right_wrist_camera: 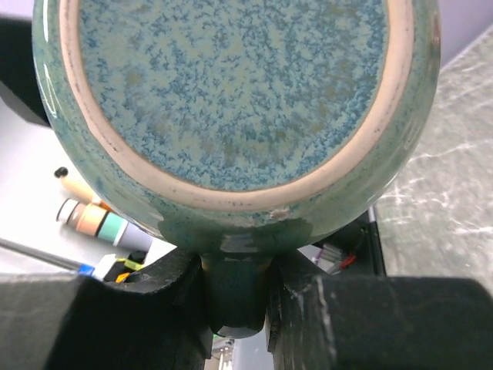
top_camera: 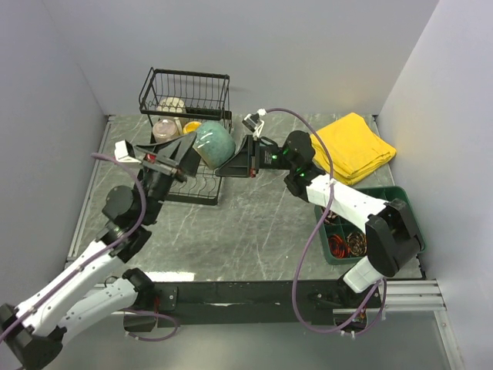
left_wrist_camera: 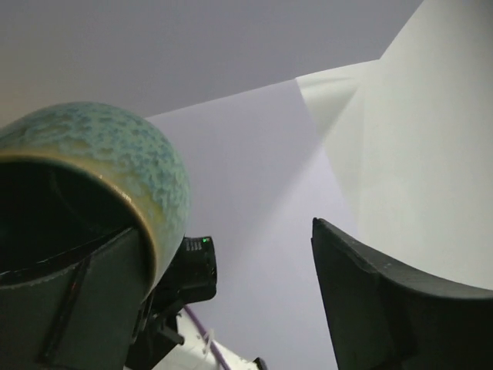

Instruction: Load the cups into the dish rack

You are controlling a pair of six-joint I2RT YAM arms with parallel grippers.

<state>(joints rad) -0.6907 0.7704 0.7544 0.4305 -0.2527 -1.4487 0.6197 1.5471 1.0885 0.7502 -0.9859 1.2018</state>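
Top view first: the grey-green mug (top_camera: 213, 144) is held up in the air, tipped on its side, over the slotted base of the dish rack (top_camera: 202, 194) in the upper middle of the frame. It's flanked by the left hand (top_camera: 185, 154) and the right hand (top_camera: 231, 164). Three mugs can already be seen at the basket end in the upper left: a cream mug (top_camera: 172, 105), a beige mug (top_camera: 164, 129) and a yellow mug (top_camera: 191, 126). A yellow cloth (top_camera: 354, 146) and a green tray (top_camera: 406, 206) are parked on the right side of the table (top_camera: 254, 223), well apart from the rack.

Left wrist view: the left hand (left_wrist_camera: 219, 239) is spread wide, nothing pinched. The mug (left_wrist_camera: 100, 154) fills the upper left with its rim just by one finger (left_wrist_camera: 69, 308); whether they touch can't be told.

Right wrist view: the mug's speckled base (right_wrist_camera: 231, 92) fills the top, and its handle (right_wrist_camera: 235, 285) is clamped tight in the right hand (right_wrist_camera: 235, 304) at the bottom centre.

So it looks like the mug is carried by the right hand alone. A thin handle grip lets a mug swing, so it should be moved slowly. The left finger is best pulled clear of the rim first. Then the mug should be turned mouth down and lowered onto a free patch of the base, clear of the three mugs, before being let go.
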